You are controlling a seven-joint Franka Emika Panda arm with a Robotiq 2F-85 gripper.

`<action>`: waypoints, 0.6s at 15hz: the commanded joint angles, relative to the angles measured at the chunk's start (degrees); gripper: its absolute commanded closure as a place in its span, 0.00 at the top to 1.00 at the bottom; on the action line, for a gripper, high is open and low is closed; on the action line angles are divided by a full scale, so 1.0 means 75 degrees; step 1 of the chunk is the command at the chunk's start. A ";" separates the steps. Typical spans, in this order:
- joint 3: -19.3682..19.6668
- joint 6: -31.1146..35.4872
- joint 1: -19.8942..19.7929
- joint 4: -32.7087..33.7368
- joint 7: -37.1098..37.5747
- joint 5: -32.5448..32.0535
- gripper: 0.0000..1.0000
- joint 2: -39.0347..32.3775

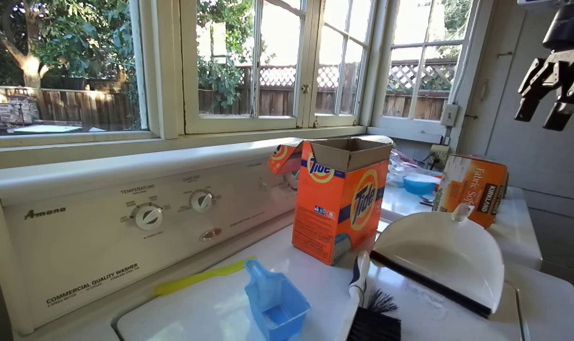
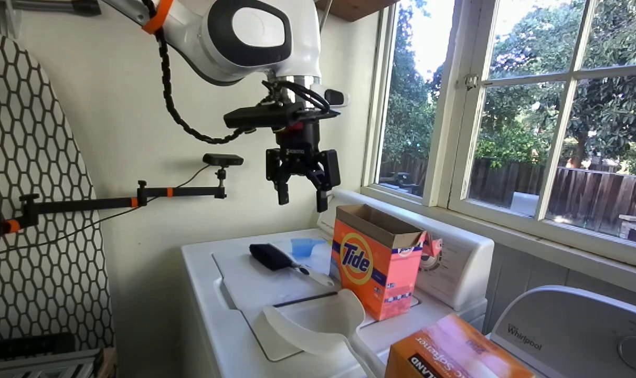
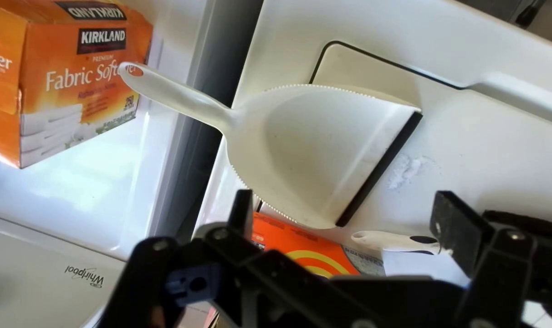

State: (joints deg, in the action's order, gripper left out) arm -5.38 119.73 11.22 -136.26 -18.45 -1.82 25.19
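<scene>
My gripper is open and empty in the air above the white washer, as it also shows in an exterior view and in the wrist view. An orange Tide box stands upright with its top open. A white dustpan with a black lip lies beside it. A brush with black bristles and a white handle lies near the box. A blue scoop and a yellow strip-like thing lie on the lid. White powder is scattered near the dustpan's lip.
The washer's control panel rises at the back, below windows. An orange Kirkland fabric softener box stands on the neighbouring Whirlpool machine, across a dark gap. A blue bowl-like thing sits there too. A camera arm extends along the wall.
</scene>
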 commanded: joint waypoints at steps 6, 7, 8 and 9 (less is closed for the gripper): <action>-0.0082 0.0574 0.0041 -0.0123 0.0611 0.0243 1.00 -0.0064; -0.0131 0.0801 0.0101 -0.0088 0.0642 0.0284 1.00 -0.0144; -0.0170 0.1103 0.0156 -0.0087 0.0664 0.0309 1.00 -0.0183; -0.0221 0.1437 0.0206 -0.0069 0.0684 0.0305 1.00 -0.0251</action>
State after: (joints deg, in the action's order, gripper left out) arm -6.08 124.97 11.57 -136.56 -14.64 -1.01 24.61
